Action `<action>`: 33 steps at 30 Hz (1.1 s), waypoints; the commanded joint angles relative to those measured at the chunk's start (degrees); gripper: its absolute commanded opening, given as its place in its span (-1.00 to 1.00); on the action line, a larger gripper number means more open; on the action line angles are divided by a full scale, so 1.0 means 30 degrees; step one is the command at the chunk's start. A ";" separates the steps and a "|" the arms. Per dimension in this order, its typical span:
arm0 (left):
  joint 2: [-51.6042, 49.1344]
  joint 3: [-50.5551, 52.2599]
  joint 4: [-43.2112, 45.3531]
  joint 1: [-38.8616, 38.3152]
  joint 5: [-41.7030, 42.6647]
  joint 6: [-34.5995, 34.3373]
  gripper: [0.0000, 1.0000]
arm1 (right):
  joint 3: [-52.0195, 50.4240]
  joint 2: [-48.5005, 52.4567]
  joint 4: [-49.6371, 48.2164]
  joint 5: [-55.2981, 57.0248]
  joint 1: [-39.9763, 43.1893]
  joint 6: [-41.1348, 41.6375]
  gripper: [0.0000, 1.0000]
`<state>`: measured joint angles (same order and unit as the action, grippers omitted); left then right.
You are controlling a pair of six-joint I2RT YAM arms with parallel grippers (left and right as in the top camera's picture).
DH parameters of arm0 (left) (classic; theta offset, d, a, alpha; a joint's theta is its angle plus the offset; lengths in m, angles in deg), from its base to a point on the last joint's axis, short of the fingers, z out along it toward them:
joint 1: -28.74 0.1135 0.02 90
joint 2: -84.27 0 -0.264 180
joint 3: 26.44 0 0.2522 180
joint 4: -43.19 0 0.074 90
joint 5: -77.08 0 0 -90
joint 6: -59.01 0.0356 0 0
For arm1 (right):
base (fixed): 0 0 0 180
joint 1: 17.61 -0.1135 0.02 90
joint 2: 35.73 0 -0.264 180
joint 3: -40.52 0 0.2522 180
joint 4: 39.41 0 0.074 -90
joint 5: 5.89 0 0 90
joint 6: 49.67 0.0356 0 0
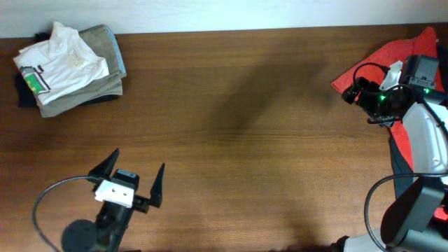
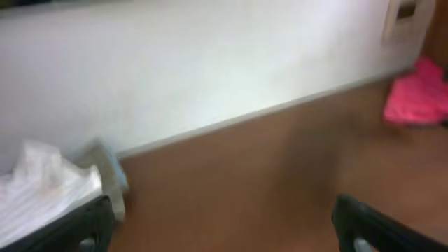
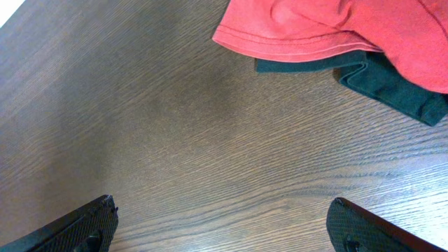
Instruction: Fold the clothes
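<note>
Two heaps of clothes at opposite far corners of the table [image 1: 245, 126]. White shirt [image 1: 63, 59] with green patch [image 1: 31, 78] atop khaki garment [image 1: 108, 42], well ahead of the left gripper [image 1: 139, 159], spread wide, holding nothing. Red garment [image 3: 315, 24] over dark green garment [image 3: 392, 80], just beyond the right gripper [image 3: 220, 206], likewise fully parted and empty.

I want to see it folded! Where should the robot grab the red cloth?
Grab the red cloth by its stitched hem corner, which sticks out onto the table. Come from the table side with the open right hand: that edge lies flat and free there, while further along a dark garment is tucked under it.
</note>
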<state>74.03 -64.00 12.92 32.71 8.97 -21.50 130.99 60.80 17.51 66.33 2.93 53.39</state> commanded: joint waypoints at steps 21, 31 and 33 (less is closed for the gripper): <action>0.3300 0.7766 0.4036 -0.0401 -0.6382 -0.3315 0.98 | 0.0291 -0.0219 -0.0051 0.0109 -0.0007 -0.0036 0.97; 0.3300 0.7766 0.4036 -0.0401 -0.6390 -0.3315 0.98 | 0.0291 -0.0219 -0.0051 0.0109 -0.0007 -0.0036 0.97; 0.3300 0.7766 0.4036 -0.0401 -0.6382 -0.3308 0.98 | 0.0291 -0.0219 -0.0044 0.0109 -0.0007 -0.0036 0.97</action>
<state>83.43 -41.00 25.29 31.70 -9.34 -30.85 130.99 60.80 17.51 66.31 2.93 53.39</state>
